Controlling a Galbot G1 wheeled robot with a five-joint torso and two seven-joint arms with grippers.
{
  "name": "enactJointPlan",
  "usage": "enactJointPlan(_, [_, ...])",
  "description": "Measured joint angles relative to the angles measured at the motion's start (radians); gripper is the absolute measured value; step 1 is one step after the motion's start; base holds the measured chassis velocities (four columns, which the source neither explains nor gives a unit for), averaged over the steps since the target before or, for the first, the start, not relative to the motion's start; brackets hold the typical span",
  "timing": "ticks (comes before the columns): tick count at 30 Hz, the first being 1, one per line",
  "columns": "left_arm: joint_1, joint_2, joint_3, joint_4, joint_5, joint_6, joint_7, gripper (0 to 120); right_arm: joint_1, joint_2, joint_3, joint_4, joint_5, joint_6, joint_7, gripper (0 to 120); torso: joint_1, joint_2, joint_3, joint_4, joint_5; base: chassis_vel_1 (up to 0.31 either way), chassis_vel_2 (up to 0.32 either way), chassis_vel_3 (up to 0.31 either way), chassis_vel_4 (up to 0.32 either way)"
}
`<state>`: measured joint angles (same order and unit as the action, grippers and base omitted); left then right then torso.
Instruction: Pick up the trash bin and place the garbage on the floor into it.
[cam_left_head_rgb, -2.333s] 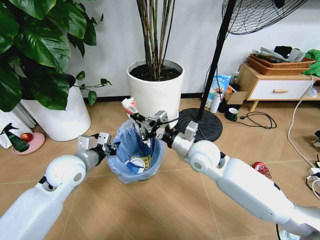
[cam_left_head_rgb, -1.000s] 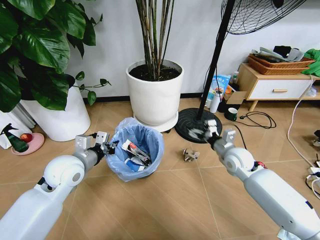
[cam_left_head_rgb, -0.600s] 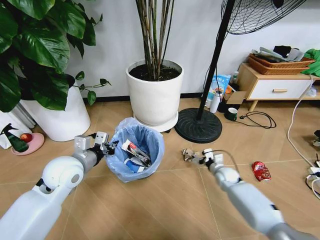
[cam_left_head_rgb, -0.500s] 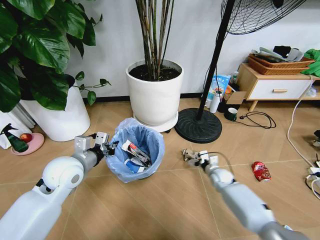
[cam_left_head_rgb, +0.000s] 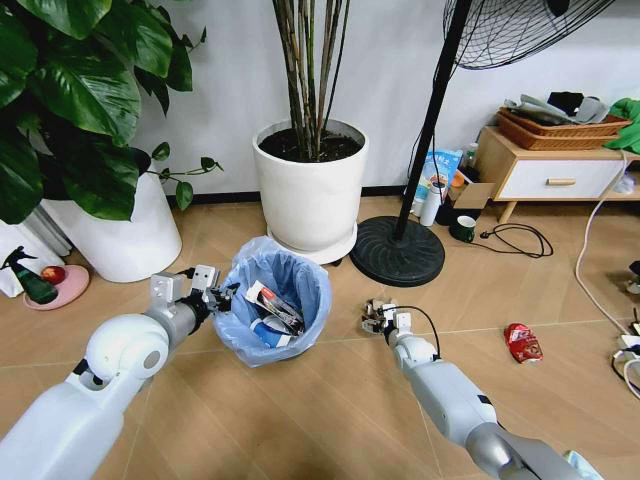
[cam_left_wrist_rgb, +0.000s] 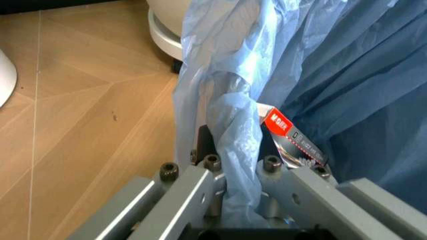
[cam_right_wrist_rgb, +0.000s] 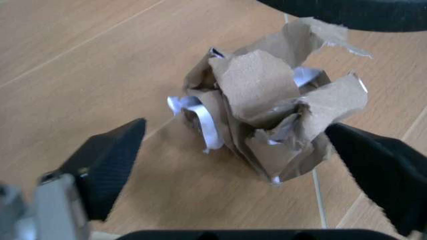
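Note:
The trash bin (cam_left_head_rgb: 272, 305), black with a crinkly light-blue bag, stands on the floor (cam_left_head_rgb: 330, 400) before me with several pieces of garbage inside, among them a red-white wrapper (cam_left_wrist_rgb: 285, 134). My left gripper (cam_left_head_rgb: 215, 297) is shut on the bin's rim, the blue bag (cam_left_wrist_rgb: 230, 115) bunched between its fingers (cam_left_wrist_rgb: 200, 182). A crumpled brown-and-silver wad (cam_right_wrist_rgb: 267, 110) lies on the floor to the bin's right (cam_left_head_rgb: 375, 308). My right gripper (cam_right_wrist_rgb: 233, 132) hangs low over it, open, one black finger (cam_right_wrist_rgb: 110, 160) on each side. A crushed red can (cam_left_head_rgb: 522, 342) lies further right.
A large white plant pot (cam_left_head_rgb: 312, 190) stands just behind the bin, a second one (cam_left_head_rgb: 120, 235) at the left. The fan's black round base (cam_left_head_rgb: 397, 255) sits close behind the wad. A mug (cam_left_head_rgb: 463, 228), cables (cam_left_head_rgb: 520, 240) and a wooden cabinet (cam_left_head_rgb: 550, 170) are at the right.
My right gripper let the red-white wrapper go into the bin, swung out to the right and came down to the crumpled wad. The left gripper has kept its hold on the bin.

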<state>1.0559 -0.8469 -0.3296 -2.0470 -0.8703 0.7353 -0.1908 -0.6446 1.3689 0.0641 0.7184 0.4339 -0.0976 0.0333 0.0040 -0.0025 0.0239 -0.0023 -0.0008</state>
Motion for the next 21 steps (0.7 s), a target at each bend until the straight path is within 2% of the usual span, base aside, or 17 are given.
enactJointPlan(7, [-0.002, 0.001, 0.003, 0.002, 0.0, 0.0, 0.001, 0, 0.036, 0.021, 0.02, -0.077, -0.046, 0.02, -0.004, 68, 0.0, 0.0, 0.0, 0.0001, -0.0001, 0.0, 0.0, 0.0, 0.0])
enactJointPlan(8, [-0.002, 0.001, 0.003, 0.002, 0.0, 0.0, 0.001, 0, 0.036, 0.021, 0.02, -0.077, -0.046, 0.02, -0.004, 68, 0.0, 0.0, 0.0, 0.0001, -0.0001, 0.0, 0.0, 0.0, 0.0])
enactJointPlan(11, [-0.002, 0.001, 0.003, 0.002, 0.0, 0.0, 0.002, 0, 0.037, 0.02, 0.02, -0.083, -0.047, 0.02, -0.007, 54, 0.0, 0.0, 0.0, 0.0001, -0.0001, 0.0, 0.0, 0.0, 0.0])
enactJointPlan(12, [-0.002, 0.001, 0.003, 0.002, 0.0, 0.0, 0.002, 0, 0.037, 0.02, 0.02, -0.083, -0.047, 0.02, -0.007, 54, 0.0, 0.0, 0.0, 0.0001, -0.0001, 0.0, 0.0, 0.0, 0.0])
enactJointPlan(16, [-0.006, 0.002, 0.007, 0.004, 0.0, 0.0, 0.003, 0, 0.036, 0.019, 0.027, -0.084, -0.048, 0.02, -0.009, 34, 0.0, 0.0, 0.0, 0.0, -0.0001, 0.0, 0.0, 0.0, 0.0])
enactJointPlan(18, [-0.007, 0.001, 0.008, 0.004, 0.0, 0.0, 0.003, 0, 0.035, 0.019, 0.027, -0.084, -0.048, 0.02, -0.009, 30, 0.0, 0.0, 0.0, 0.0001, -0.0001, 0.0, 0.0, 0.0, 0.0])
enactJointPlan(21, [-0.009, 0.0, 0.01, 0.005, 0.001, 0.0, 0.003, 0, 0.032, 0.019, 0.028, -0.084, -0.052, 0.02, -0.009, 18, 0.0, 0.0, 0.0, 0.0, -0.0001, 0.0, 0.0, 0.0, 0.0])
